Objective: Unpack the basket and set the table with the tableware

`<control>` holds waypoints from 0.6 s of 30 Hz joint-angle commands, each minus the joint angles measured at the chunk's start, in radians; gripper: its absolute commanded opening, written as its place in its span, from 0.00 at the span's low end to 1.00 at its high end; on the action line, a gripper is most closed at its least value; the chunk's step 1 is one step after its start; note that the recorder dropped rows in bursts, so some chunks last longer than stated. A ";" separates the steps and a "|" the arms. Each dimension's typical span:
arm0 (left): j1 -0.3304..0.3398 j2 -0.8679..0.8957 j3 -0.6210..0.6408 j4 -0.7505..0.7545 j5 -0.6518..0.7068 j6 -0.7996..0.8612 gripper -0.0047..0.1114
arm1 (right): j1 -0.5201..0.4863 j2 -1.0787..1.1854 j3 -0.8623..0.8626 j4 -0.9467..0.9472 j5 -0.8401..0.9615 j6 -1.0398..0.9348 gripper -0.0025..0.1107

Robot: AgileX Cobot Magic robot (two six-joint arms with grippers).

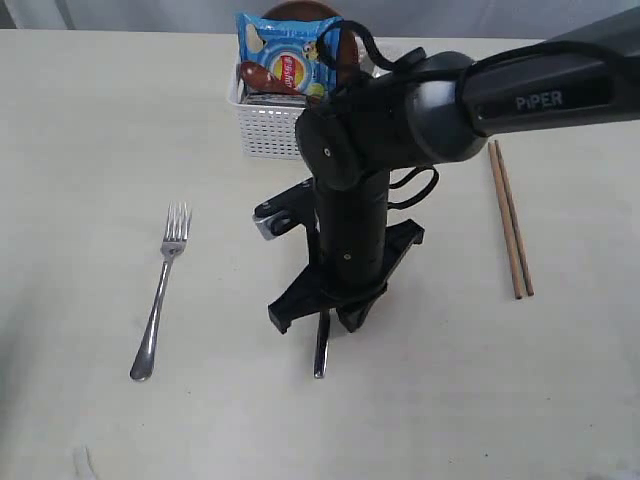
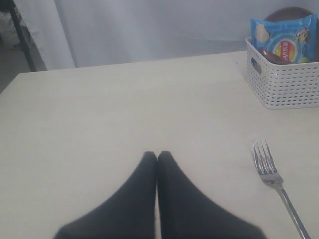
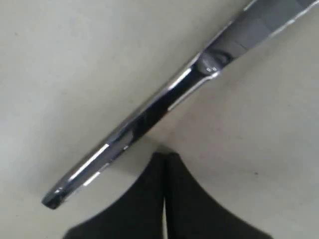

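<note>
Seemingly the knife-laying step: the right pincer [image 3: 164, 155], shut on nothing, hovers with the knife [image 3: 149, 112] flat on the table [image 3: 60, 59] just off its tips; next it should lift clear toward the basket [image 1: 268, 128] beyond.

Black arm [image 1: 350, 230] — black link [image 1: 440, 110] (marked PiPER).

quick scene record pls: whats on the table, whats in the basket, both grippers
on table: fork, knife, chopsticks
in basket: blue snack packet, brown plate, reddish-brown spoon
left gripper: shut, holding nothing, above bare tabletop
right gripper: shut, tips beside the knife, not around it
</note>
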 commanded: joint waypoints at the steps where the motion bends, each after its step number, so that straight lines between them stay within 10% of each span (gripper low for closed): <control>1: -0.005 -0.002 0.002 -0.004 -0.001 -0.002 0.04 | -0.006 -0.006 0.011 -0.130 0.022 0.068 0.02; 18: -0.005 -0.002 0.002 -0.002 -0.001 -0.002 0.04 | 0.021 -0.162 0.011 0.205 -0.165 -0.087 0.02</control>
